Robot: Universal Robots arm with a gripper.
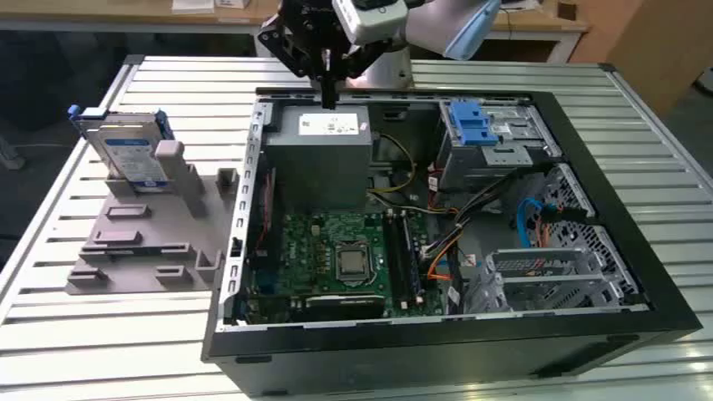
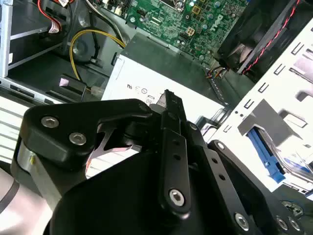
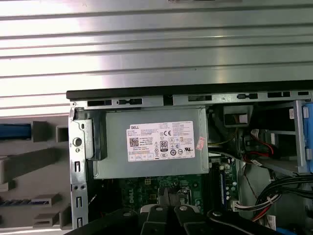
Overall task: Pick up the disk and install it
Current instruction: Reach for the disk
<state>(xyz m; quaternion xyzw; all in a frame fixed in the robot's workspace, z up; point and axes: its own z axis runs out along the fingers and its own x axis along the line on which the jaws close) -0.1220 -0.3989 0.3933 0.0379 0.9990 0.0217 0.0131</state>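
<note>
tool (image 1: 330,93) hangs over the far end of the open computer case (image 1: 446,351), just above the grey power supply box (image 1: 317,146); fingers drawn together to one point, nothing between them; in both wrist views the same box lies under the tool (image 2: 168,105) (image 3: 168,200); the disk (image 1: 126,149) stands upright on edge in a grey fixture (image 1: 145,242) on the slatted worktop (image 1: 112,334), at the exterior view's left, outside the case and well apart from the tool; blue rails frame it; green motherboard (image 1: 334,251) and blue latch (image 1: 473,125) inside the case.
</note>
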